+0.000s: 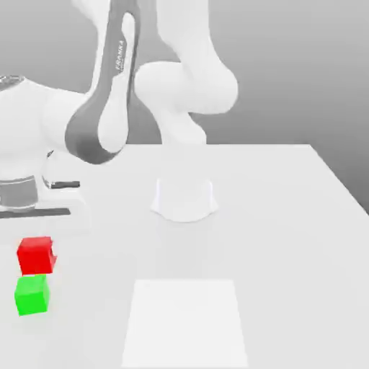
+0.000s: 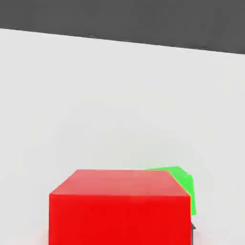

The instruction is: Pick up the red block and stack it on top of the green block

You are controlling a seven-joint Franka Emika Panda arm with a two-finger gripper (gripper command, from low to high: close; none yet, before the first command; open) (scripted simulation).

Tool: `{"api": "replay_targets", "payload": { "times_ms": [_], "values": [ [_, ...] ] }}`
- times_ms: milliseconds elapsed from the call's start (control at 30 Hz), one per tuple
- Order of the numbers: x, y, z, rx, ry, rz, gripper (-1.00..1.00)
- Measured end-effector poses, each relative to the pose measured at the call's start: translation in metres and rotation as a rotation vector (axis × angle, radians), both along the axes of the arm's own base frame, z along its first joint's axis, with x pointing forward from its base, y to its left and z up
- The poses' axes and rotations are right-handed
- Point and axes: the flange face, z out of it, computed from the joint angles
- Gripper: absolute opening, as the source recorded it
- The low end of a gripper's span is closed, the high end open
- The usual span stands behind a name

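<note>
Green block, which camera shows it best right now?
The exterior view. There the green block shows whole, top and front faces, on the table, with the red block held just above it. In the hand view the red block hides most of it, leaving a green sliver.

The exterior view looks from a raised spot slightly down across the plain white table [image 1: 288, 216] toward the white robot arm's round base [image 1: 184, 198], which stands mid-picture at a middling distance. The small matte bright red cube [image 1: 36, 254] sits well off toward that view's left of the base, with the small matte bright green cube [image 1: 32, 294] just below it. The hand view sits very close to the red cube [image 2: 119, 208], looking along the table [image 2: 119, 95] to its far edge; the green cube [image 2: 184, 184] peeks from behind. Both views share the two cubes and the surrounding tabletop.
</note>
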Motion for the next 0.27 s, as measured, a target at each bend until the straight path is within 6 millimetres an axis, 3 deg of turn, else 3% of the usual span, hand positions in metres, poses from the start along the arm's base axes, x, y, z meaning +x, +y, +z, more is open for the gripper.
{"api": "replay_targets", "payload": {
  "times_ms": [133,167,267],
  "values": [
    [0.000,-0.003,-0.043,0.000,0.000,0.015,-1.00],
    [0.000,-0.003,-0.053,0.000,0.000,0.015,1.00],
    [0.000,-0.003,-0.053,0.000,0.000,0.015,1.00]
  ]
}}
